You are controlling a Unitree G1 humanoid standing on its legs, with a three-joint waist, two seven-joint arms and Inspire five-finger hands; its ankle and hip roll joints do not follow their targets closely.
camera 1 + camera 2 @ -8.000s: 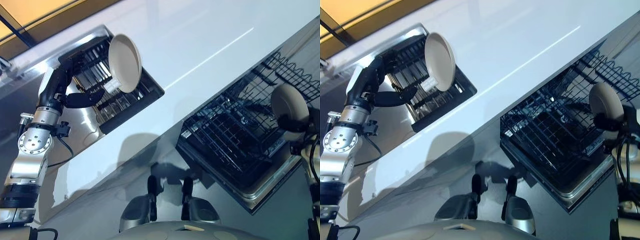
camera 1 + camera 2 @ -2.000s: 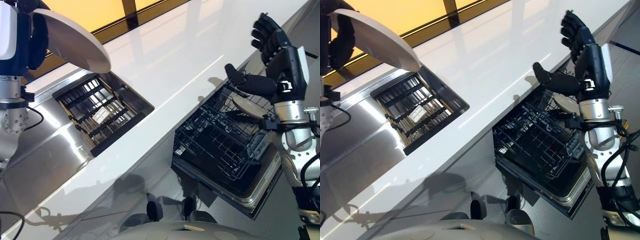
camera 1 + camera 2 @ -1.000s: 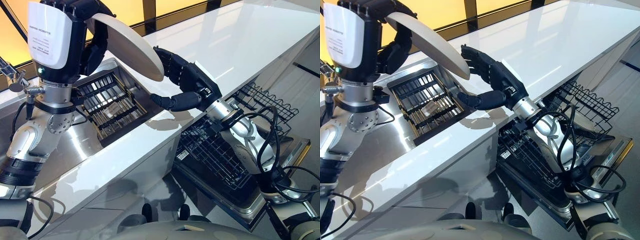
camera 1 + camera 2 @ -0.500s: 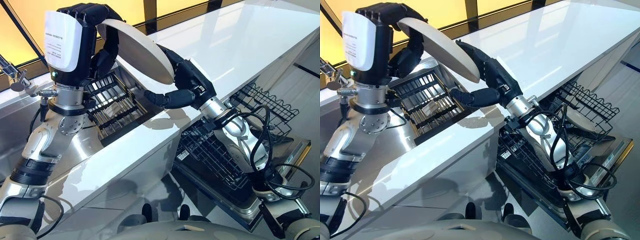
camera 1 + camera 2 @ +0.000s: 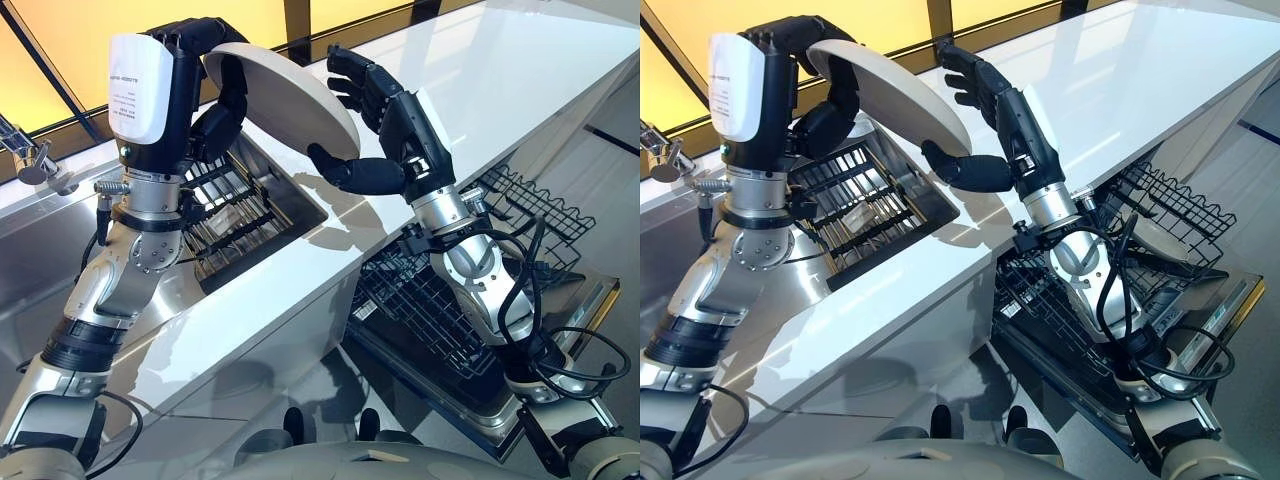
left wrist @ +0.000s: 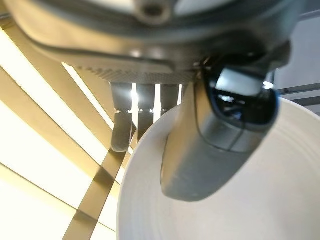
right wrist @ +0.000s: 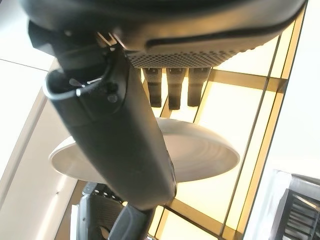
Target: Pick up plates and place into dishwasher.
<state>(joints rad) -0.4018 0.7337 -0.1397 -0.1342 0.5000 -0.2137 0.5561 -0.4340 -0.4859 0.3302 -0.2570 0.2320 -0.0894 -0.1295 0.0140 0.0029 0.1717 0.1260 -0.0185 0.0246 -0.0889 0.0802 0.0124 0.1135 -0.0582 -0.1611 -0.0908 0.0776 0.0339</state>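
Cream plate [image 5: 285, 102] held aloft above the white tabletop [image 5: 480, 75], tilted, gripped at one rim by the left robot hand [image 5: 205, 95] with fingers curled over the edge and thumb pressed on the face, as confirmed in the left wrist view. Right robot hand [image 5: 395, 130] spread wide just beside the plate's free edge, thumb below and fingers above, apparently not yet in contact; exact touch hard to judge. Dark rack [image 5: 225, 215] sunk in the tabletop under the plate, seemingly the pickup spot. Dishwasher basket [image 5: 1090, 290] pulled out below the tabletop edge on the robot's right, with a second plate [image 5: 1160, 238] already lodged near its far side.

Step in hand, by judgement: a handover between hands, plate lifted and offered across to the right side. Next move likely to call for closing the right fingers and thumb on the free rim, securing that hold before loosening the left, then swinging down to a free slot in the basket, edge first.
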